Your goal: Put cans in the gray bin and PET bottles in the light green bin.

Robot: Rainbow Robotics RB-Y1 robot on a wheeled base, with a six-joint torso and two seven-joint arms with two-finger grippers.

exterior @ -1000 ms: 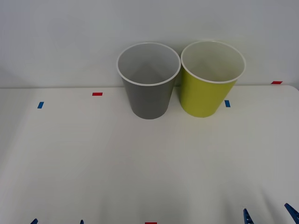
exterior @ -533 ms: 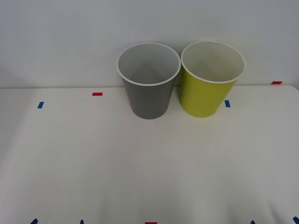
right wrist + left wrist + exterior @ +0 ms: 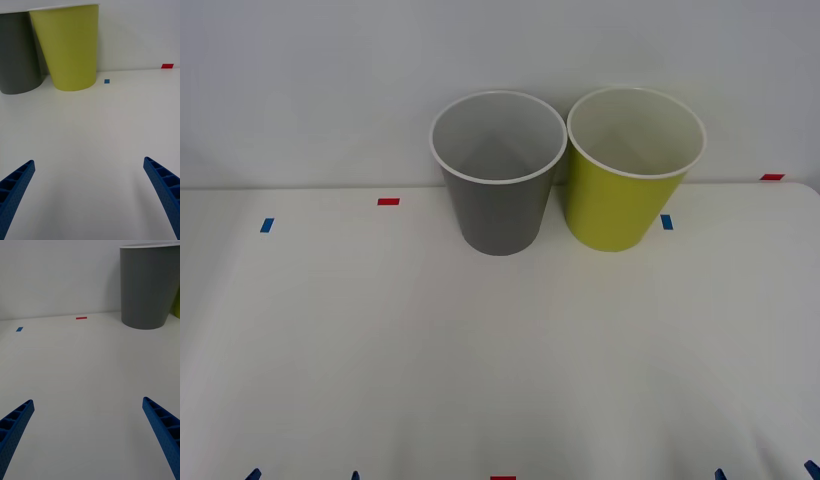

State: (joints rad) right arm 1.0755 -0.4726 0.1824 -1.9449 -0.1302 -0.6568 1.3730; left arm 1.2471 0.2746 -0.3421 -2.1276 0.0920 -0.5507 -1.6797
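Two bins are parked side by side at the far edge of the white surface (image 3: 480, 350), right up against the pale wall. The gray bin (image 3: 498, 190) is on the left and the light green bin (image 3: 625, 195) on the right, both upright with white rims, sitting just beside each other; whether they actually touch can't be told. Insides of both look pale as far as can be seen from the front.

The left hand (image 3: 88, 435) is held low at the near left edge of the surface, fingers spread wide with nothing between them. The gray bin is well ahead of it, far and off to its right. The right hand (image 3: 88, 195) is at the near right edge, also opened wide and holding nothing, with the light green bin far ahead and to its left. In the front view just the blue fingertips (image 3: 720, 474) are seen poking in at the near edge.

Small red tape marks (image 3: 388, 201) and blue tape marks (image 3: 267, 225) are stuck on the surface near the far edge.
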